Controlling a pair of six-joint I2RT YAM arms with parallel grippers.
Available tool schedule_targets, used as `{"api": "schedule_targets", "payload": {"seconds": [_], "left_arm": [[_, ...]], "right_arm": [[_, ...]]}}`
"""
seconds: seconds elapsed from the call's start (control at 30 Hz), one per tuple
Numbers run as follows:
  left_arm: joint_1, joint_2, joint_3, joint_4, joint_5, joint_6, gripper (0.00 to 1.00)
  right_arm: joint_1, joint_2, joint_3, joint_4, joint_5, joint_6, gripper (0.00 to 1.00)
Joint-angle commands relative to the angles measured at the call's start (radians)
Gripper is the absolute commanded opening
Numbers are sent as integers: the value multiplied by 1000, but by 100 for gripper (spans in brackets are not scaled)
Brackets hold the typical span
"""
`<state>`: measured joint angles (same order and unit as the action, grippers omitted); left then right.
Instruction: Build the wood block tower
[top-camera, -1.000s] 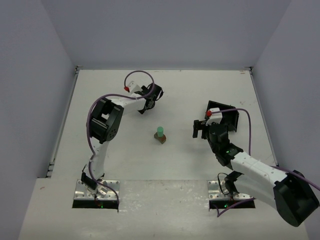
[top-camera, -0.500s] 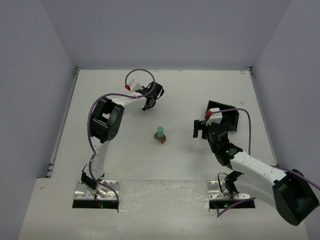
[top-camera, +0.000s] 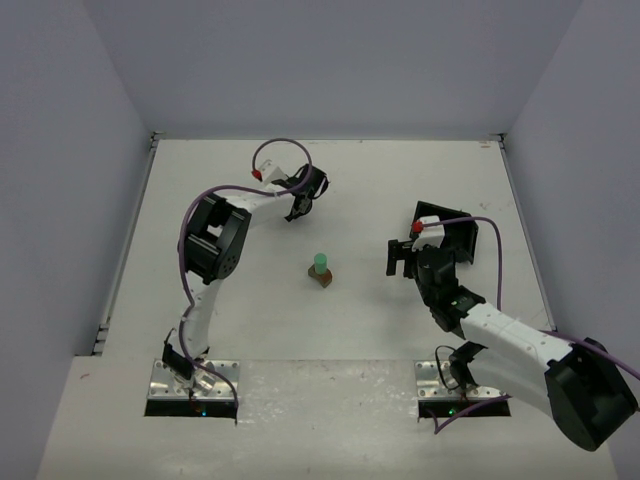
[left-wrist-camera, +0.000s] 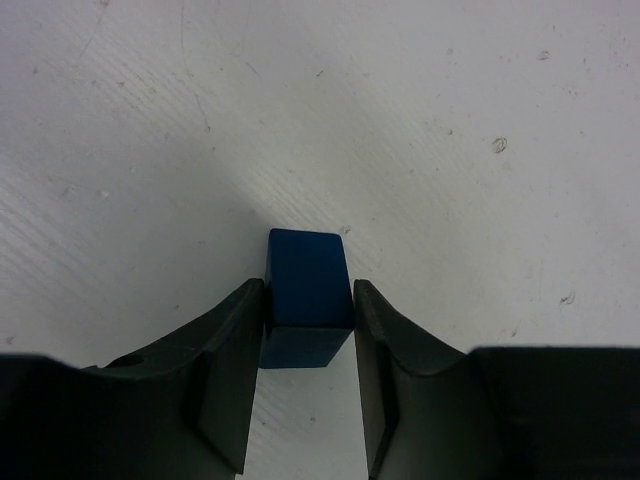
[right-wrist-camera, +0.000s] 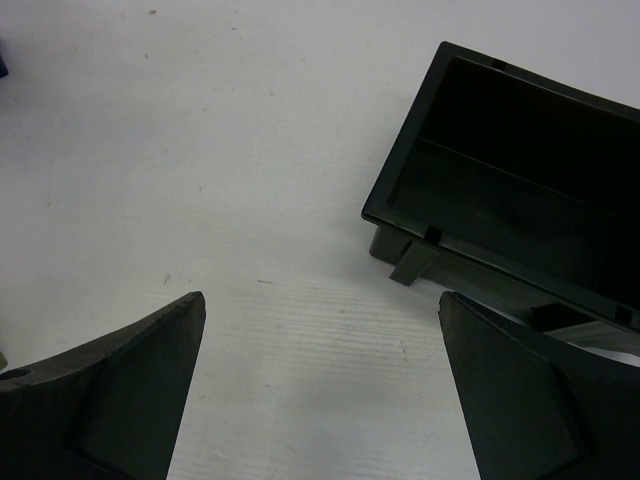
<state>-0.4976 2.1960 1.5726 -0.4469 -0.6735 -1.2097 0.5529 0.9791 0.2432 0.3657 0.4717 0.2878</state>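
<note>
The tower (top-camera: 320, 272) stands mid-table: a mint-green cylinder (top-camera: 320, 263) on a brown block (top-camera: 322, 280). My left gripper (top-camera: 297, 206) is at the far middle of the table, up and left of the tower. In the left wrist view this gripper (left-wrist-camera: 308, 290) is shut on a blue block (left-wrist-camera: 306, 280), held between both fingers just above the white table. My right gripper (top-camera: 399, 259) is right of the tower, open and empty. In the right wrist view its jaws (right-wrist-camera: 320, 300) stand wide apart over bare table.
A black square tray (top-camera: 455, 232) stands upright just behind the right gripper; it also shows in the right wrist view (right-wrist-camera: 520, 190) at the upper right. Grey walls close the table on three sides.
My left gripper has closed on the blue block. The right arm and the tower have not moved.
</note>
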Motion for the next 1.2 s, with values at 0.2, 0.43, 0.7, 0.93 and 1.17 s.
{"api": "schedule_targets", "payload": {"seconds": [0.2,0.43,0.7,0.93,1.17], "left_arm": [[5,-165,-69,-4,16,71,9],[-78,-371,-194,-86,-30,-25,0],[-175,-376,-60,-425,8,-189,0],[-274,-453,-8,-576,-91,-317,0],[-340,-516,-66,-598,-77,-392,0]], "right_arm": [[1,5,24,52,25,-1,99],[0,12,25,51,8,4,99],[0,-8,14,50,-10,12,99],[0,-44,1,52,-38,21,99],[0,-57,-4,50,-44,24,99]]}}
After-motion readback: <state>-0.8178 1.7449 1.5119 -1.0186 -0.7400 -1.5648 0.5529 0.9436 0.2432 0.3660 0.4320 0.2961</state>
